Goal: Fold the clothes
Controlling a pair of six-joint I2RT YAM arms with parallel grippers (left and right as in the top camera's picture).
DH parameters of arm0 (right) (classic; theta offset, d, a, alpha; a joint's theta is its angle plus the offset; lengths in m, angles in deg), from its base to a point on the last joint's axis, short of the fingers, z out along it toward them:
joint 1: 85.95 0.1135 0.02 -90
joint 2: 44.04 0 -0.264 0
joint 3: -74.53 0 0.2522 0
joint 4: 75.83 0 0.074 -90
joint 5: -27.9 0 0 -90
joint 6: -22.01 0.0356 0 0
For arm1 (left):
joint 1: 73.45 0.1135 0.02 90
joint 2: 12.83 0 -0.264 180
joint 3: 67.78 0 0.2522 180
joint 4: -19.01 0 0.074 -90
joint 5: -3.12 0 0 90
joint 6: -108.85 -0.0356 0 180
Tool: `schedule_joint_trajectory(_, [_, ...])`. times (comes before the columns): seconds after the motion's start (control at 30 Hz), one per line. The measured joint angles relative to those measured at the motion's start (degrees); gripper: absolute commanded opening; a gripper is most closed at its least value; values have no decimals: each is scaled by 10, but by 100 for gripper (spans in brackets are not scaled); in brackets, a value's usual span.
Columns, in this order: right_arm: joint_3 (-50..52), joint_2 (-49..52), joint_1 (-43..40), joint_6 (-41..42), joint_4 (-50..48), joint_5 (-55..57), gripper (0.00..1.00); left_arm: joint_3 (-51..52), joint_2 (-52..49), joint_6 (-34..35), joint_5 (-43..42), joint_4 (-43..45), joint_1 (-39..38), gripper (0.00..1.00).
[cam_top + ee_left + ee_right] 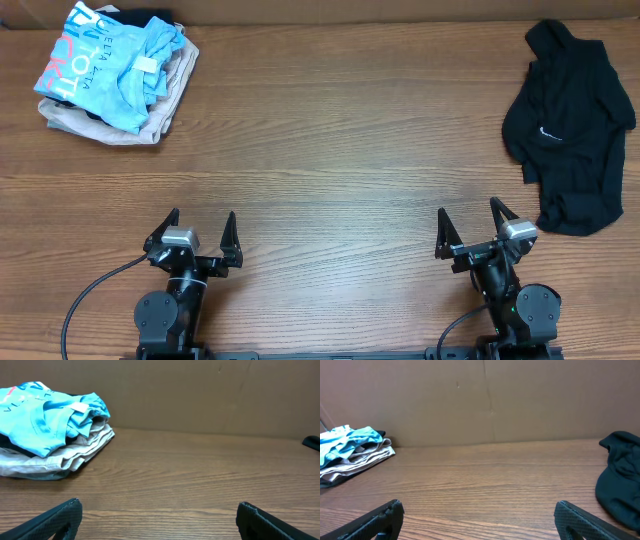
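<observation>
The black shirt [621, 491] is cut off by the right edge in the right wrist view. The beige garment [165, 108] is mostly covered by the light blue shirt [108, 66], whose lettering is only partly readable.

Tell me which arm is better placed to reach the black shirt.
The right arm, probably. The black shirt lies crumpled at the right side of the table, close to the open right gripper. The left gripper sits far across, nearer the other clothes.

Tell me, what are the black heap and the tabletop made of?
Black shirt: soft matte cloth, probably knit; it slumps in limp folds. Table: wood or wood-look laminate, smooth finish; brown grain streaks show, but which one is unclear.
</observation>
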Motion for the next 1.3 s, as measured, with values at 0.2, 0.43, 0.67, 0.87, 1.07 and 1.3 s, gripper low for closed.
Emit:
schedule_joint_trajectory(0.2, [0,0,0,0,0,0,100,0,0,0,0,0,0,100])
schedule_joint_trajectory(0.43, [0,0,0,0,0,0,100,0,0,0,0,0,0,100])
schedule_joint_trajectory(0.67, [0,0,0,0,0,0,100,0,0,0,0,0,0,100])
schedule_joint_trajectory(0.87, [0,0,0,0,0,0,100,0,0,0,0,0,0,100])
schedule_joint_trajectory(1.07, [0,0,0,0,-2,-3,100,0,0,0,0,0,0,100])
schedule_joint_trajectory(1.3, [0,0,0,0,-43,-20,100,0,0,0,0,40,0,100])
